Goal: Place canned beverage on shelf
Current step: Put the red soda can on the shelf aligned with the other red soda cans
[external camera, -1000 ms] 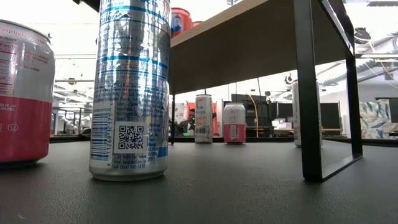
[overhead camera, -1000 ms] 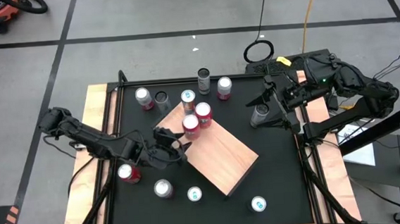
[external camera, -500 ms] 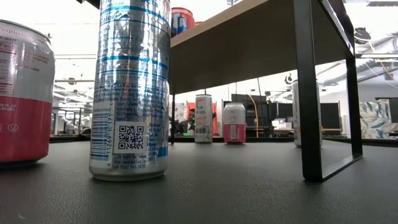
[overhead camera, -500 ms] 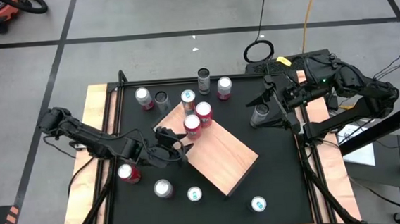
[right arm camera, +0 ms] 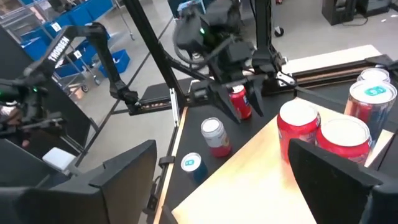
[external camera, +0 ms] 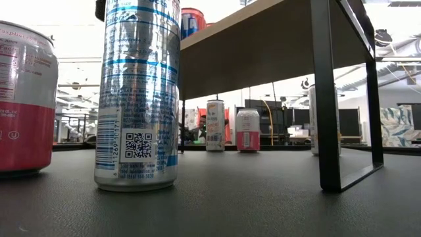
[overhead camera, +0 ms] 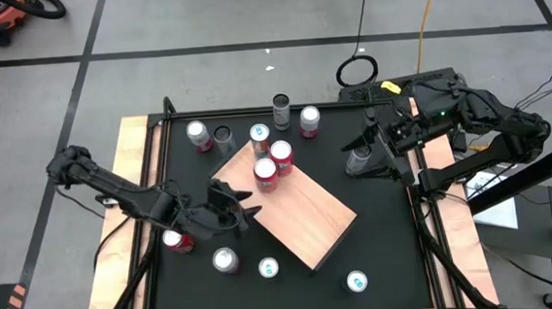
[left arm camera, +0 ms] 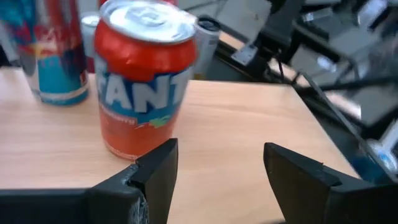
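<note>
left gripper (left arm camera: 214, 168) open and empty just short of the orange can (left arm camera: 144, 74) standing on the shelf (left arm camera: 249, 124); right gripper (overhead camera: 372, 156) open beside a silver can (overhead camera: 357, 158).

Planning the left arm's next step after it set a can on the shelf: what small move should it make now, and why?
Probably draw the left gripper farther back from the shelf, then toward the red can beside that arm. Its fingers are open and empty, and the orange Fanta can already stands upright on the wood, clear of them. The right gripper waits near the table's right edge.
</note>
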`<action>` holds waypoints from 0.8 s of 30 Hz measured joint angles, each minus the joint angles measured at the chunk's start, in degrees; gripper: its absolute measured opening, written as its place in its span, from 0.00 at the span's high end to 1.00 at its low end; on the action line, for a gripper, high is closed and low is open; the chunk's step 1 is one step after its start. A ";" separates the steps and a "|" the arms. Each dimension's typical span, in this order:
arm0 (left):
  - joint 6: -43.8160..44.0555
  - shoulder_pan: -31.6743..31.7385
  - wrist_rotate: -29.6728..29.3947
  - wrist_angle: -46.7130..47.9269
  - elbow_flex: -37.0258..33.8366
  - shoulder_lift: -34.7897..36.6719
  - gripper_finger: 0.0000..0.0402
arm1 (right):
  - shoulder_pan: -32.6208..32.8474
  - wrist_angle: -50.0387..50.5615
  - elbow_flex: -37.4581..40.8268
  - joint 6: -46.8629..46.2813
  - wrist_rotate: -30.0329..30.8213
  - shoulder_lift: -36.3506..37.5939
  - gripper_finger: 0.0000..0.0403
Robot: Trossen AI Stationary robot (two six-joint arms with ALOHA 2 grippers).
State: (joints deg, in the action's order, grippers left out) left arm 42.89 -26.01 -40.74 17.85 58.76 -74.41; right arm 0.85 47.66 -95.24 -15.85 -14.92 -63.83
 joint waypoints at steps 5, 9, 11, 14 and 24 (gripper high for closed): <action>-1.28 -1.17 4.24 11.89 9.19 0.09 0.41 | 0.00 1.51 0.00 -3.21 -0.15 0.00 0.15; -1.24 -2.17 7.02 18.39 14.34 0.07 0.41 | -0.01 2.74 0.00 -4.55 -0.17 0.00 0.15; -1.18 -2.69 7.77 19.78 15.80 0.11 0.41 | -0.01 2.95 0.00 -4.68 -0.15 0.00 0.15; 1.55 -3.71 9.06 22.21 17.83 0.01 0.41 | 0.01 3.37 0.00 -4.68 -0.15 0.00 0.15; 20.18 -6.04 17.07 32.40 19.96 0.02 0.41 | -0.01 4.34 0.00 -4.53 -0.07 0.00 0.15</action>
State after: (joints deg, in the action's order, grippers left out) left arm 63.07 -32.05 -23.68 50.25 78.72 -74.39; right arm 0.84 51.99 -95.24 -20.38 -15.00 -63.83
